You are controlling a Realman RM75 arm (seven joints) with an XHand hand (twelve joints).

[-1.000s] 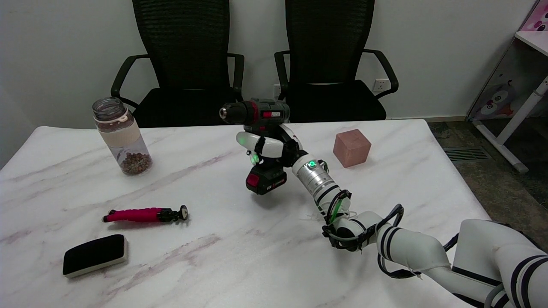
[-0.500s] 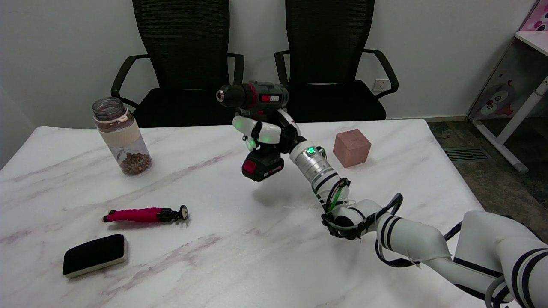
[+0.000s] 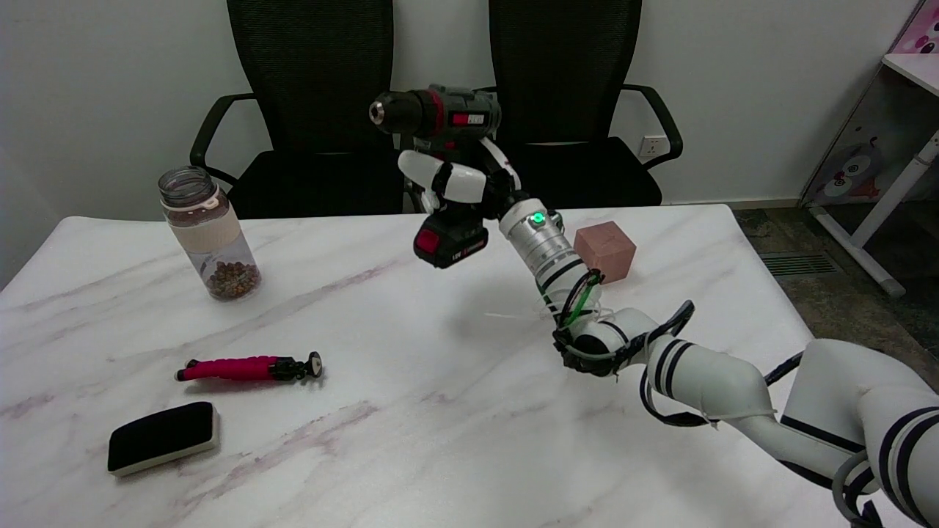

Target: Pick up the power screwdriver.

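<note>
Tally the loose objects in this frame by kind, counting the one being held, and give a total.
Power screwdriver, held off the table by the right robot hand: 1
Jar: 1
Pink-handled tool: 1
Black eraser: 1
Brown cube: 1
Total: 5

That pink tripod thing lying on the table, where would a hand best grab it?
Around the pink legs, from above. The mini tripod lies flat, and its bundled legs form one long, even bar, thicker than the small black head at its right end.
</note>
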